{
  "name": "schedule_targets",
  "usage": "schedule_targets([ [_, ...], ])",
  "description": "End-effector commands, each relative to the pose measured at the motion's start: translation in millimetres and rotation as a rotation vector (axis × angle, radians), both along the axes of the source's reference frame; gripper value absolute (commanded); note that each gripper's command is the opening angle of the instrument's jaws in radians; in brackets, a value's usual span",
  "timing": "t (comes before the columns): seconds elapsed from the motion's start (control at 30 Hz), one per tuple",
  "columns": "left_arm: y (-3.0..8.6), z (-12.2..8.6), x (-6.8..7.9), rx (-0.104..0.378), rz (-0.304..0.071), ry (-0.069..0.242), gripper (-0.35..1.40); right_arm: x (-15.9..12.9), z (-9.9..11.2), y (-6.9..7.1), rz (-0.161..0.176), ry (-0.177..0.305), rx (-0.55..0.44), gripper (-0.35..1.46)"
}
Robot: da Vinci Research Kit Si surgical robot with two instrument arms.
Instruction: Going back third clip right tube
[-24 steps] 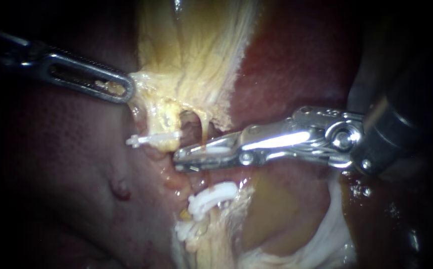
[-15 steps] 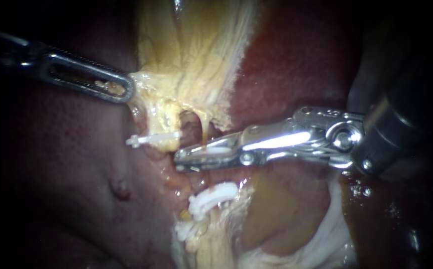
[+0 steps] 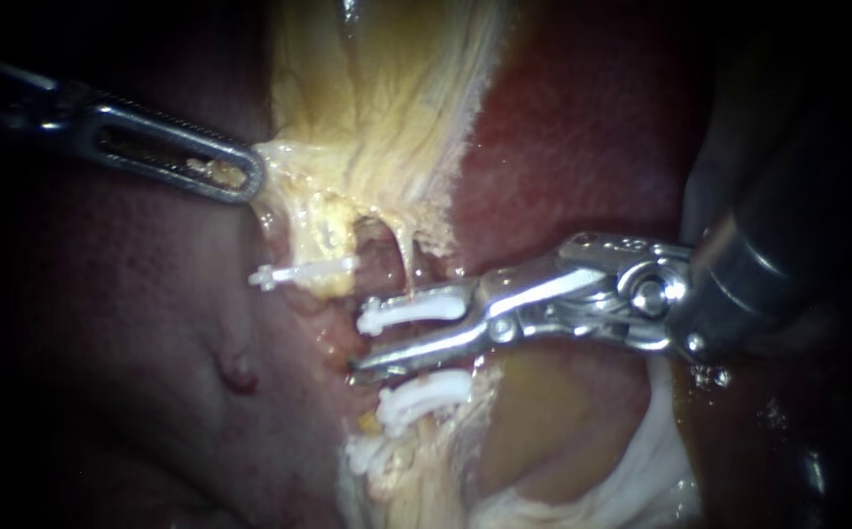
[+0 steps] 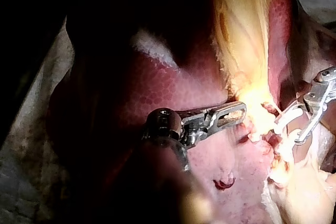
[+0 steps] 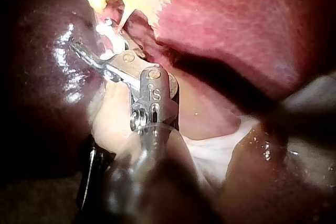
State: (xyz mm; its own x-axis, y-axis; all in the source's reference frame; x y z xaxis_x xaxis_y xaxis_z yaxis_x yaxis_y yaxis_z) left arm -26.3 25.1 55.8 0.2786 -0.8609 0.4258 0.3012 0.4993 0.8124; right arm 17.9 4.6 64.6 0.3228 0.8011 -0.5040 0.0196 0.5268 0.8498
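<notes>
My right instrument (image 3: 367, 341) comes in from the right, its jaws open around a thin tube (image 3: 408, 263). A white clip (image 3: 411, 306) lies shut across that tube, against the upper jaw; the lower jaw sits just beneath it. Two more white clips (image 3: 421, 397) sit lower on the same strand. Another clip (image 3: 304, 271) crosses the stump to the left. My left instrument (image 3: 225, 174) is shut on the yellow edge of the gallbladder tissue (image 3: 377, 108). The right wrist view shows the open jaws (image 5: 97, 40) at the clip (image 5: 113, 31).
Dark red liver (image 3: 583, 127) surrounds the site on both sides. Pale white tissue (image 3: 651, 460) lies under the right instrument's shaft. A small red spot (image 3: 235, 372) marks the liver surface at left. The left wrist view shows both instruments, left (image 4: 233, 114) and right (image 4: 310, 124).
The right instrument's jaws have opened and its lower jaw has dropped; the white clip, earlier held between them, now shows shut on the tube. The left instrument has not moved.
</notes>
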Motion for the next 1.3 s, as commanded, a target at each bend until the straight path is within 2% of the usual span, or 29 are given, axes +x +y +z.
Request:
schedule_targets([
  [0.03,0.0,0.0,0.0,0.000,0.000,0.000,-0.35,0.1,0.4,0.1,-0.001,-0.007,-0.024,0.50],
  [0.2,0.0,0.0,0.0,0.000,0.000,0.000,-0.35,-0.3,2.4,0.3,-0.026,-0.038,-0.149,0.50],
  [0.4,0.0,0.0,0.0,0.000,0.000,0.000,-0.35,-0.9,3.5,0.2,-0.021,-0.040,-0.263,0.50],
  [0.53,0.0,0.0,0.0,0.000,0.000,0.000,-0.35,-1.5,3.2,0.3,-0.031,-0.031,-0.328,0.50],
  [0.7,0.0,0.0,0.0,0.000,0.000,0.000,-0.35,-2.8,2.7,0.5,-0.024,-0.032,-0.388,0.50],
  [0.97,0.0,0.0,0.0,0.000,0.000,0.000,-0.35,-4.5,2.1,0.8,-0.035,-0.021,-0.427,0.50],
  [1.13,-0.1,0.0,0.1,0.000,0.000,0.000,-0.35,-5.3,1.6,0.5,-0.039,-0.008,-0.436,0.50],
  [1.3,-0.1,0.0,0.1,0.000,0.000,0.000,-0.35,-7.5,0.3,0.9,-0.049,0.012,-0.461,0.50],
])
